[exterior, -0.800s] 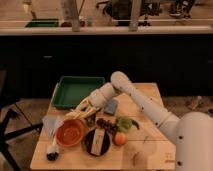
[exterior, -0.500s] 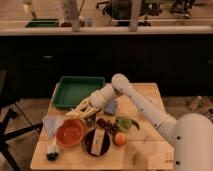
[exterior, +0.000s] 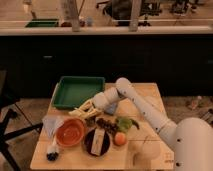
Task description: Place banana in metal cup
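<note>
You'll find the banana (exterior: pixel 80 110) over the wooden table (exterior: pixel 150 91), a pale yellow bunch of slim fingers. It slants from lower left to upper right, just in front of the near edge of the green tray (exterior: pixel 75 91) and just above the rim of the orange bowl (exterior: pixel 70 133). Its upper-right end meets the gripper (exterior: pixel 93 105), which sits right at that tip, well above the table and between the tray and the bowl. You cannot tell whether the gripper is clamped on the banana or merely against it, because the contact is hidden by the wrist. From there the white arm (exterior: pixel 140 106) rises to a bend beside the tray's right corner, then runs down and right across the table to the robot's body at the lower right. A grey-blue object (exterior: pixel 112 108) sits just beside the wrist on its right, and you cannot make out what it is. In front of the gripper lies a dark cluster (exterior: pixel 106 122), with a green vegetable (exterior: pixel 125 123) just to its right and a round orange-red fruit (exterior: pixel 120 138) below that. A dark round dish (exterior: pixel 90 145) holding something pale stands beside the bowl, near the front edge. Left of the bowl you see a pale crumpled thing (exterior: pixel 50 123), and a small dark object (exterior: pixel 51 156) at the front-left corner.
</note>
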